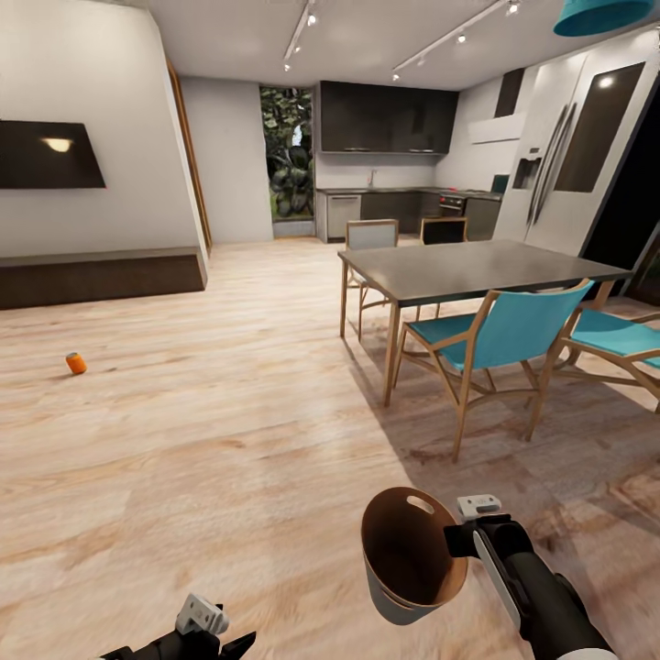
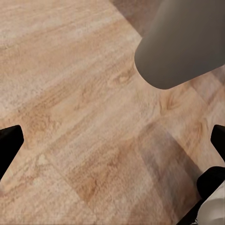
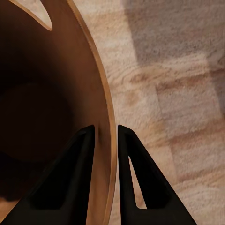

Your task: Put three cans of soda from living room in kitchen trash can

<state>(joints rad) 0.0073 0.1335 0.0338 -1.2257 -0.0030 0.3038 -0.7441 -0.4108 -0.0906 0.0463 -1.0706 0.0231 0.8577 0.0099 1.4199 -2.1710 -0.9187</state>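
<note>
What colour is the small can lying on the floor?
Orange-red; the can shows best in the head view, on the wood floor.

Black right arm (image 1: pixel 541 596) with a white stripe, pale grey wrist block, black tapered jaws.

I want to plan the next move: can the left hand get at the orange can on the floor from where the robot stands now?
Probably not. The orange can lies far off across the bare wood floor, while the open left hand hangs low by the robot. Nothing blocks the way; the robot would likely have to drive closer.
</note>
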